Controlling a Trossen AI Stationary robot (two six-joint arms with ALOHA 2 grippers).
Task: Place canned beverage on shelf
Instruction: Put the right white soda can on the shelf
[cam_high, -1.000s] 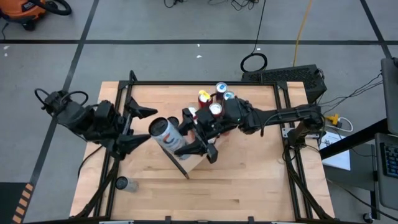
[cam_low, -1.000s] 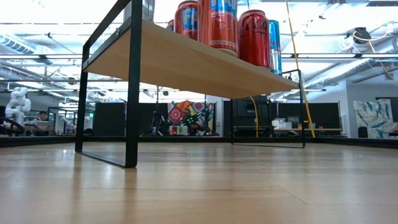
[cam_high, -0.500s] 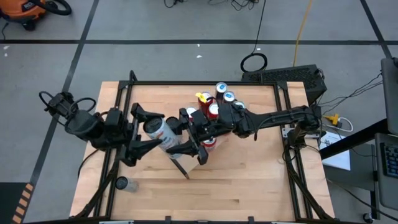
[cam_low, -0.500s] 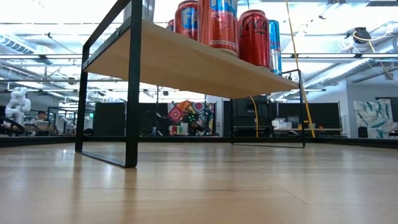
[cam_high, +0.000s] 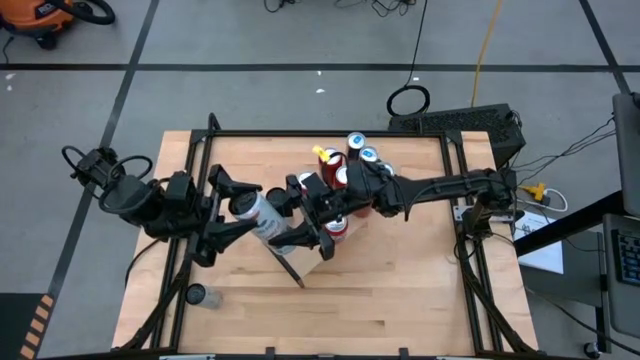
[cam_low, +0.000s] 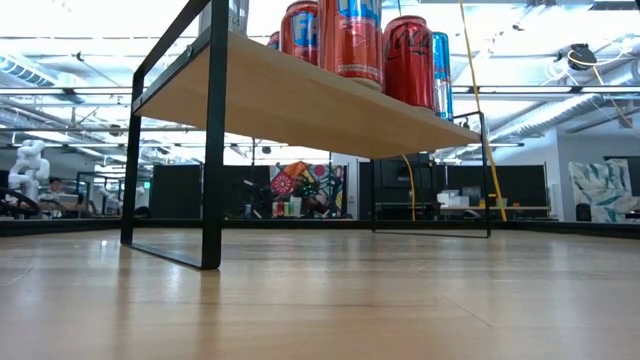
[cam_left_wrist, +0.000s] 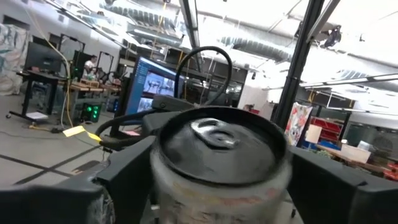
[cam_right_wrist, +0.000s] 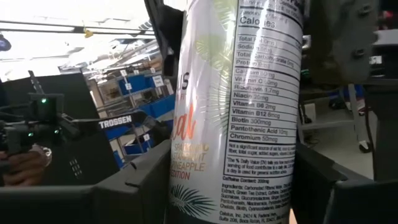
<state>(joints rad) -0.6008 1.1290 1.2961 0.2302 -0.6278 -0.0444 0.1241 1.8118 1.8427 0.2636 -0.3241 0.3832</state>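
A white can (cam_high: 262, 212) hangs tilted above the table between my two grippers. Its top end (cam_left_wrist: 217, 140) points toward the table's left. My right gripper (cam_high: 280, 220) is shut on its body (cam_right_wrist: 236, 93). My left gripper (cam_high: 250, 206) is open. Its two fingers stand close on either side of the can's top end, as its wrist view (cam_left_wrist: 221, 180) shows. The shelf (cam_low: 300, 95) stands on its black brackets and carries several upright cans (cam_low: 350, 40). In the high view my right arm covers most of the shelf (cam_high: 318, 262). My right gripper pinches the can's side wall (cam_right_wrist: 181, 180) between its two fingers, about mid-body. The fingers come from the table's right and lie across the can. The can is lifted clear and tilted. My left gripper's fingers flank the can's top rim (cam_left_wrist: 163, 163); I cannot tell whether they touch it.
Several cans (cam_high: 350, 150) stand on the shelf's far end, close behind my right arm. A small dark can (cam_high: 195, 295) stands on the table near its near left corner. The black table frame (cam_high: 190, 160) runs along the edges.
My right gripper has carried the can a little toward the table's left. My left gripper has gone toward the table's right, up to the can. Its fingers now stand around the can's top end, where before they were apart from it.
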